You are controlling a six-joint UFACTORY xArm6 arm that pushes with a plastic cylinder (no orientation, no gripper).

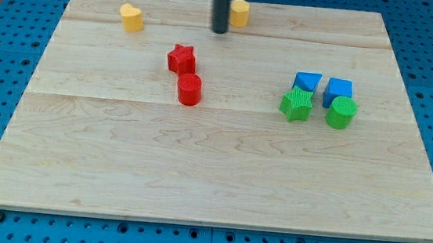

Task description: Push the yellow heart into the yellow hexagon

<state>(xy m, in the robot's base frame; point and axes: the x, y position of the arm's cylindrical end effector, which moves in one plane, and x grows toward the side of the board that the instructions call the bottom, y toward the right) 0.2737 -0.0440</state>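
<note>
The yellow heart (131, 17) lies near the view's top left of the wooden board (212, 168). The yellow hexagon (239, 12) lies at the view's top, right of centre. My tip (220, 31) stands just left of and slightly below the yellow hexagon, close to it, and well to the right of the yellow heart. The dark rod rises out of the view's top.
A red star (181, 58) and a red cylinder (189, 89) sit together left of centre. At the right are two blue blocks (307, 83) (338, 91), a green star (296, 105) and a green cylinder (341, 113), clustered.
</note>
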